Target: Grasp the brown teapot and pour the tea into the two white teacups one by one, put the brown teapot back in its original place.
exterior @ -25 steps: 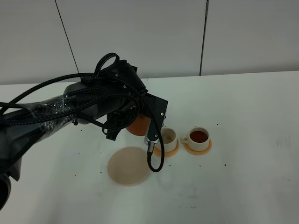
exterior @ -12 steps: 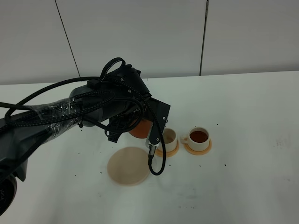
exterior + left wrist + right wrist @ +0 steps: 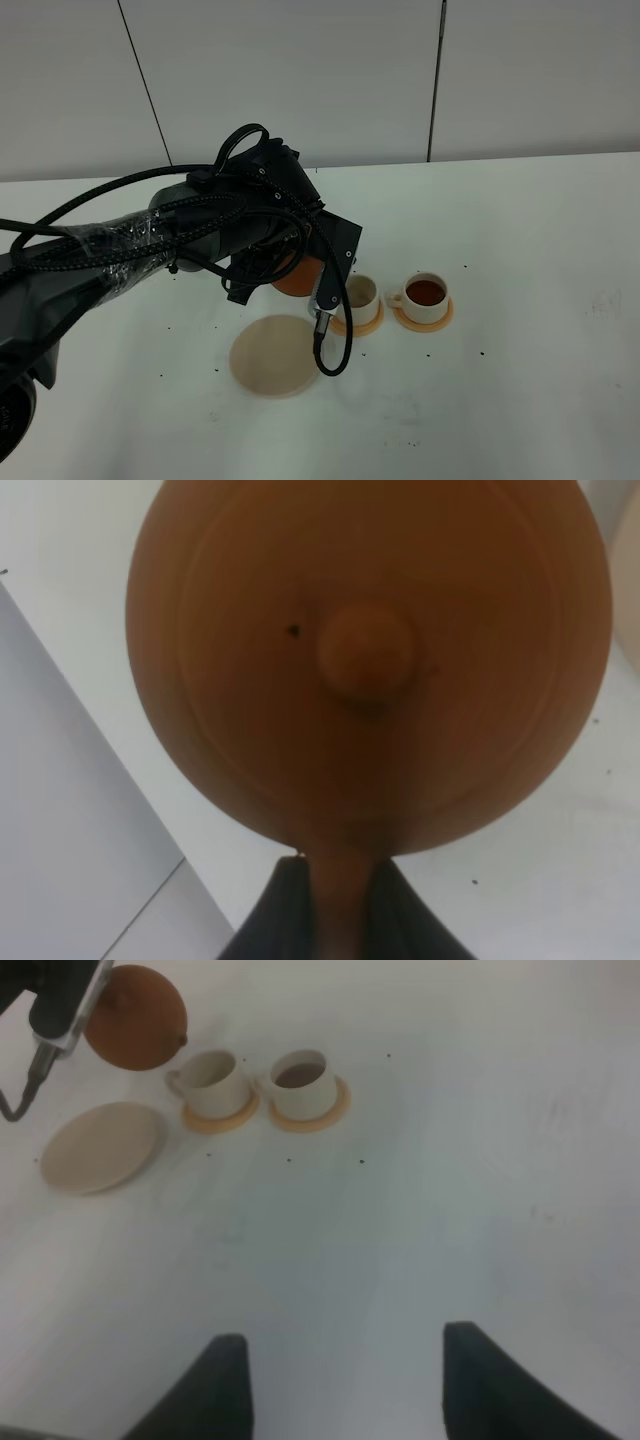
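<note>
Handle of brown teapot (image 3: 370,660) clamped in left gripper (image 3: 341,885), body beyond jaws | right gripper (image 3: 345,1340) spread wide

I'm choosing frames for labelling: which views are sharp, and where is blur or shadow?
Exterior high: sharp, evenly lit. Left wrist: the brown teapot fills the frame, soft-focused, darker toward the left fingers. Right wrist: slightly hazy; the dark right fingers at the edge are blurred.

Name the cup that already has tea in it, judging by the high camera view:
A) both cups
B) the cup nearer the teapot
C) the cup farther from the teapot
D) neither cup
C: the far cup holds dark liquid, while the near cup, beside the teapot, shows only a pale inside.
</note>
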`<state>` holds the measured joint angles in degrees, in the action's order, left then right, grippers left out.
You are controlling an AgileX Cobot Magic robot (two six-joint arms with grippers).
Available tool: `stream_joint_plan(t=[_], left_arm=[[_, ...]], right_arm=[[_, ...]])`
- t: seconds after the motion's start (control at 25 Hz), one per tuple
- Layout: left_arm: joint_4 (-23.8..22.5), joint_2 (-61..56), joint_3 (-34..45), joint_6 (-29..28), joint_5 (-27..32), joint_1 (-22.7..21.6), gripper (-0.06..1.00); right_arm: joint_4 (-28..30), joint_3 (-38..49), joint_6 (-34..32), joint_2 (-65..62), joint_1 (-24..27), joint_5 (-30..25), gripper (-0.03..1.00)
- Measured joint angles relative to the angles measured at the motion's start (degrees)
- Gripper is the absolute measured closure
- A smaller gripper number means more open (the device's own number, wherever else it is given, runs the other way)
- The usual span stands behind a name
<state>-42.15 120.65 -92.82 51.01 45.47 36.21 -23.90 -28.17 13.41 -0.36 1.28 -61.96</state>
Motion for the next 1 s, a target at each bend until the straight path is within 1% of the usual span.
stream_joint_plan(t=[1.0], left_arm=[[-0.3, 0.87, 0.0, 0.0, 0.13, 0.0, 0.78]], right_arm=[[0.0, 0.0, 0.0, 0.0, 0.0, 0.0, 0.55]])
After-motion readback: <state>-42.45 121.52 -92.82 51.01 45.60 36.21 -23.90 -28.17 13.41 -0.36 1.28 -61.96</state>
